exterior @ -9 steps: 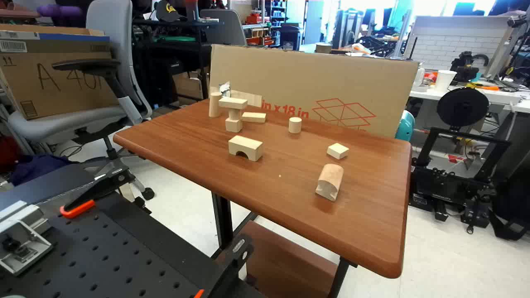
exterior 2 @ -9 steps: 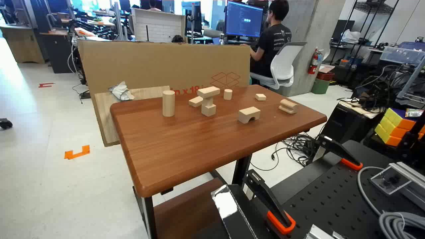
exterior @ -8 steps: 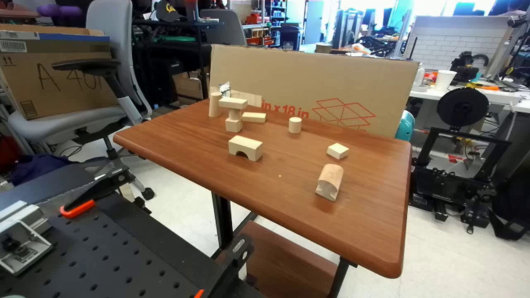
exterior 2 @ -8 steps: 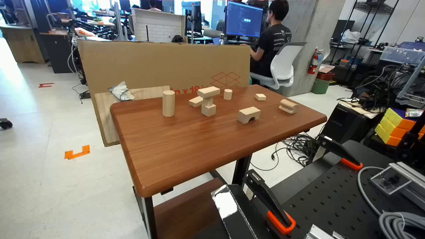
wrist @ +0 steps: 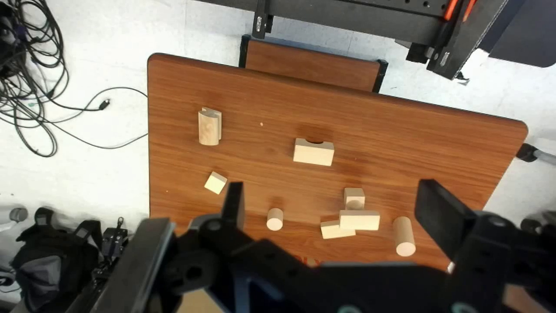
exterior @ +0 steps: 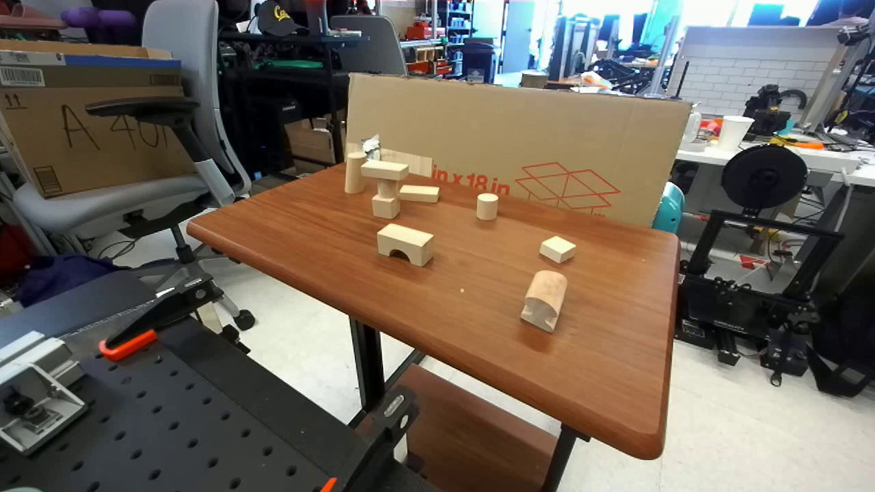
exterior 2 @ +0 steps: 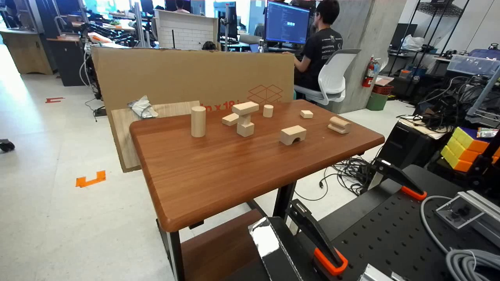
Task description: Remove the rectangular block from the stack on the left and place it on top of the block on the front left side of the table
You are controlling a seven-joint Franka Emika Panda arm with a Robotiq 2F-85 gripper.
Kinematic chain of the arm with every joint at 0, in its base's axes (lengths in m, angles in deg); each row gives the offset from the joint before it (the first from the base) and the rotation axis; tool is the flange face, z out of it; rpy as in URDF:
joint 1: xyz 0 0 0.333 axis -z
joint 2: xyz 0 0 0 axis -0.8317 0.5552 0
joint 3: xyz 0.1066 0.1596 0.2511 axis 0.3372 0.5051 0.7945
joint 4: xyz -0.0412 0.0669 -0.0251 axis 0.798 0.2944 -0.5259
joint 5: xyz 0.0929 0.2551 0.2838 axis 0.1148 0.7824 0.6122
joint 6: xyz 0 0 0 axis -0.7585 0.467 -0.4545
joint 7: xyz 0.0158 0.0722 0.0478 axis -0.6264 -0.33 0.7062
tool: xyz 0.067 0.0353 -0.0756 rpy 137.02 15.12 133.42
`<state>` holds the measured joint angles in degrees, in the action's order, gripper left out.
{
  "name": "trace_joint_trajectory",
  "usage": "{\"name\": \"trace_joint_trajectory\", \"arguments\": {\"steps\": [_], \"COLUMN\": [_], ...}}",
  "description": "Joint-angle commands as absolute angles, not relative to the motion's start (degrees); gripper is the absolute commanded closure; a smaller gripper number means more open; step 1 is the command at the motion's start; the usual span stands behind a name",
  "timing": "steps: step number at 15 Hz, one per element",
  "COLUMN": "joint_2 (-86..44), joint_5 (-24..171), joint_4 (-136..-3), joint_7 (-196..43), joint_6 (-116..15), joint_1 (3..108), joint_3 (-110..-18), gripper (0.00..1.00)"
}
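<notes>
My black 2-finger gripper (wrist: 332, 184) stands wide, with nothing between its jaws; in the wrist view I look down past both fingers (wrist: 235, 204) at the work. Neither exterior view shows me, so I judge I am well above the blocks, the pick not yet begun.

My target, the pale, flat-sided oblong block of wood (exterior: 385, 169), tops the stack of pale wooden blocks (exterior 2: 245, 119), lying flat across a short middle piece (exterior: 387, 188) on a squarish base block (exterior: 385, 207). Its 2 ends overhang that middle piece, which leaves my fingers room, but I expect a sideways nudge would tip it. Another pale flat wooden block (exterior: 420, 194) lies near the stack; I should not take it instead.

The pale wooden bridge-shaped block (exterior: 407, 237) rests notch down on the glossy reddish-brown wooden table (exterior: 478, 314), so its flat top faces up and should make a steady seat.

As for containers, a brown cardboard box (exterior: 102, 113) sits on a grey office chair (exterior: 183, 34) and a white tapered cup (exterior: 734, 132) stands in the background; I cannot see what either holds.
</notes>
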<state>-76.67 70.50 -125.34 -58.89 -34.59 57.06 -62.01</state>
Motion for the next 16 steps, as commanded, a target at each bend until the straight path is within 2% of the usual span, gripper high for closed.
{"name": "trace_joint_trajectory", "arguments": {"steps": [1,3,7,16], "joint_2": [-76.66,-76.66,-68.87,-43.09], "joint_5": [70.13,70.13,70.84,71.86], "joint_4": [-125.19,-125.19,-122.66,-113.17], "joint_7": [-59.23,-59.23,-59.91,-59.13], "joint_6": [-34.37,-34.37,-34.95,-46.94], "joint_1": [56.45,56.45,55.42,51.52], "joint_3": [-62.51,-62.51,-61.48,-58.24], "gripper": [0.00,0.00,0.00,0.00]}}
